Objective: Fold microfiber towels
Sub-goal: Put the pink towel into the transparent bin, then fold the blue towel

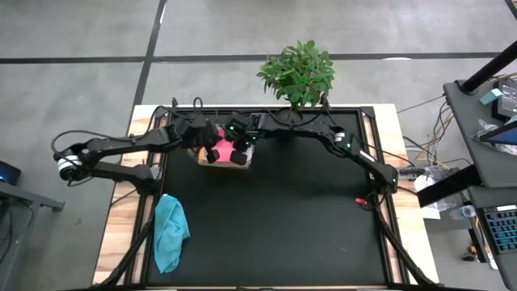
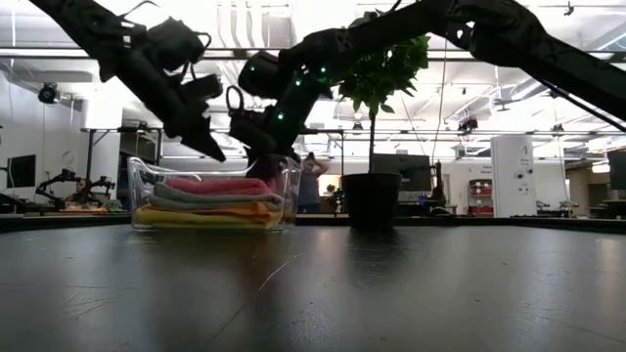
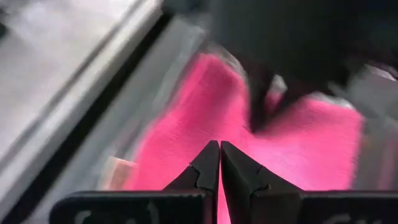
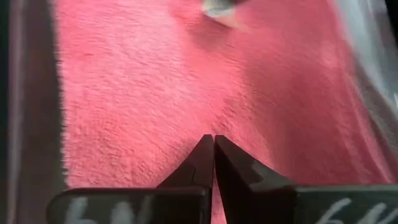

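Desk (image 1: 323, 226) carries a clear box (image 2: 147, 191) stacking folded towels, pink towel (image 1: 220, 149) on top; teal towel (image 1: 170, 230) lies crumpled, probably awaiting folding; left end effector (image 3: 219, 152) and right end effector (image 4: 212, 144), both pinched empty, hover over the pink towel, perhaps pressing it flat.

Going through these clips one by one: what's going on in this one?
Both arms are at the clear plastic box at the table's far edge. The left gripper and right gripper are shut, tips over the pink towel topping a folded stack of grey, orange and yellow. A teal towel lies crumpled, unfolded, near the table's front left corner. A potted plant stands behind.
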Robot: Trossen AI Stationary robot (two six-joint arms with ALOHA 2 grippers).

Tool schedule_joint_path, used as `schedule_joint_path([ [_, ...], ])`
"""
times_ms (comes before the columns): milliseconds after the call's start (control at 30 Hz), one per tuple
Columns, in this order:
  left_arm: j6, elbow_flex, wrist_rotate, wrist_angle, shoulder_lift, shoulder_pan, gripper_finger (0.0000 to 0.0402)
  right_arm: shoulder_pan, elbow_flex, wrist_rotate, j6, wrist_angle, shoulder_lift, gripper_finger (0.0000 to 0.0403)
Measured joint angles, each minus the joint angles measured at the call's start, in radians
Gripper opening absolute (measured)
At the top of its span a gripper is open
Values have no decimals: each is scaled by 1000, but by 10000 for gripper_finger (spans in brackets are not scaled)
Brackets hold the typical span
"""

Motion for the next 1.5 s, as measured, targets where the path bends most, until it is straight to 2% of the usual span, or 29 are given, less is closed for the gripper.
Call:
schedule_joint_path([
  [100,-27,-33,22,9,17,-1,1,-3,1,71,32,4,5,8],
  [267,-81,-61,13,31,85,0,1,2,14,102,29,-9,-13,8],
  [567,-81,-55,11,23,180,0,1,-6,30,90,50,-11,13,9],
  [933,-73,-55,11,22,187,0,1,-16,28,106,44,-55,-10,9],
  [1067,-60,-55,10,22,141,0,1,-16,41,111,42,-73,-42,9],
  [1200,-66,-55,15,18,42,-6,1,3,43,121,51,-104,-81,9],
  [1367,-189,-55,20,17,-136,-63,1,81,42,158,44,-169,-117,8],
  [1500,-339,-54,21,16,-265,-169,1,164,41,244,37,-253,-146,9],
])
